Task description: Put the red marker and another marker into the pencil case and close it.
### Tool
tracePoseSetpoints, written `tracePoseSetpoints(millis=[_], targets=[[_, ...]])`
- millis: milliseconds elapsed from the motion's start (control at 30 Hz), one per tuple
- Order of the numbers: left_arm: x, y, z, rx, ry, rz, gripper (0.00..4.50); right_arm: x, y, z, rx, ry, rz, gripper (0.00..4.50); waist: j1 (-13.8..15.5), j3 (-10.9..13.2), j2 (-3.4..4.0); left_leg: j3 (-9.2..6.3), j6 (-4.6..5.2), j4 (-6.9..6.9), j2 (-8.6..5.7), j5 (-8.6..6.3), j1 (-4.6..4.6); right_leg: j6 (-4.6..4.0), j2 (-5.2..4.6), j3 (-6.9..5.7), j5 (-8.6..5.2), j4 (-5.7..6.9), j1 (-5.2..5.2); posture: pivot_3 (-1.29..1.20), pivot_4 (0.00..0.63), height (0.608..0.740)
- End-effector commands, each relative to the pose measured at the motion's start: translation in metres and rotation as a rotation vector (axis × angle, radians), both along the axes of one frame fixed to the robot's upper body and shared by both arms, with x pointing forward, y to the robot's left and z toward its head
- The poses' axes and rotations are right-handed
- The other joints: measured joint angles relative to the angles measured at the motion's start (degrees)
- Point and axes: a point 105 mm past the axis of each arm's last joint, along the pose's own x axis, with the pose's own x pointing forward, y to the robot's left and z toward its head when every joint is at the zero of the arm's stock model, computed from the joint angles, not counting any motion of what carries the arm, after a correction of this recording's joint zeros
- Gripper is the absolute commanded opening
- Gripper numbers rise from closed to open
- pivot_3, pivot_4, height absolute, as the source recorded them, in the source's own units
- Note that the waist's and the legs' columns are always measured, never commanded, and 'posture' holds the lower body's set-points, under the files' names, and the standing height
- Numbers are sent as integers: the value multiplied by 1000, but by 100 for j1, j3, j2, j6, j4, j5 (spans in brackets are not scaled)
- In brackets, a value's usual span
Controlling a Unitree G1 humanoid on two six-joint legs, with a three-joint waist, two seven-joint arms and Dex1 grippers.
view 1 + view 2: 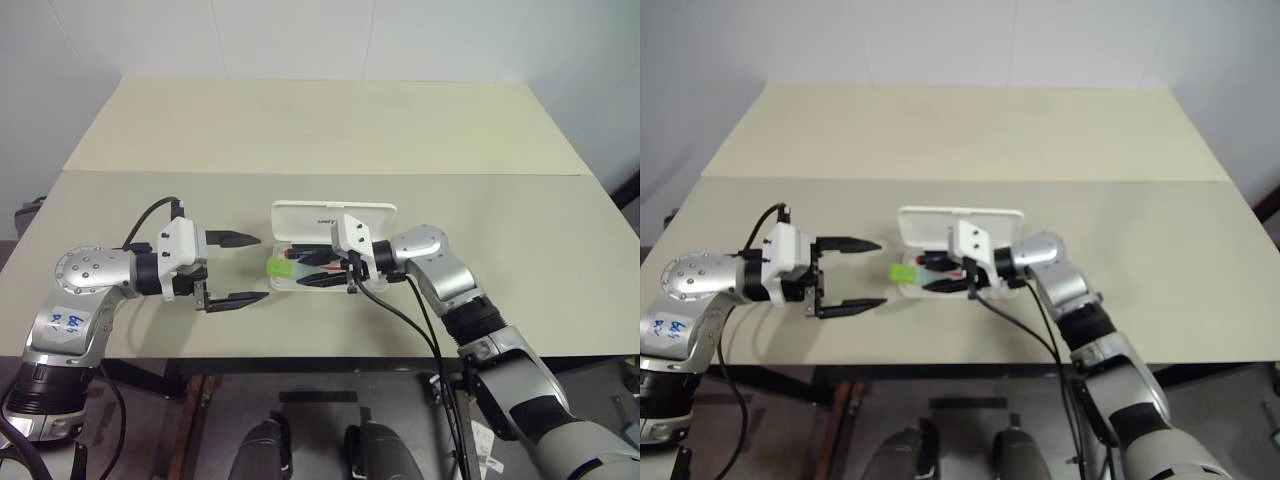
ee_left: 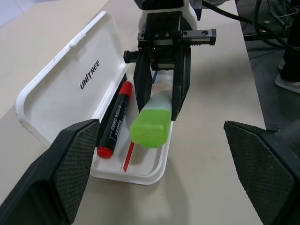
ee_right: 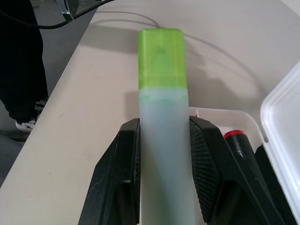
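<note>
The white pencil case (image 1: 335, 218) lies open near the table's front edge, lid folded back. The red marker (image 2: 115, 121) lies in its tray (image 2: 154, 176) beside the lid. My right gripper (image 1: 308, 272) is shut on the other marker, the stubby light-green one (image 3: 161, 79), and holds it level just over the tray. Its green cap (image 1: 280, 267) points toward my left gripper. The black fingers (image 3: 123, 164) clamp the marker's pale body. My left gripper (image 1: 245, 268) hovers open just left of the case with nothing between its fingers.
A thin red stick lies on the tray floor. The table's front edge (image 1: 300, 355) runs close in front of the case. A black cable (image 1: 410, 320) hangs from my right wrist over that edge. A seam (image 1: 320, 173) crosses the table farther back.
</note>
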Motion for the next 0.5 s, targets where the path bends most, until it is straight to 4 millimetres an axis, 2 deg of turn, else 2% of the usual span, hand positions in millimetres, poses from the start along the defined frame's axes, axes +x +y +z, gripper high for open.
tracePoseSetpoints(millis=[33, 500], targets=[[-2, 2, 12, 0, -54, 6, 4500, 2, 2, 12, 3, -54, 26, 1086, 0, 0, 0, 0, 0, 0, 0, 0, 0, 0, 0, 0, 0, 0, 0, 0, 150, 740], [-3, 0, 12, -7, -61, 13, 4500, 11, -8, 1, -77, -72, 32, 1086, -8, 0, 0, 2, -1, -2, 0, 0, 0, 0, 0, 1, 0, 0, -2, 0, 150, 740]])
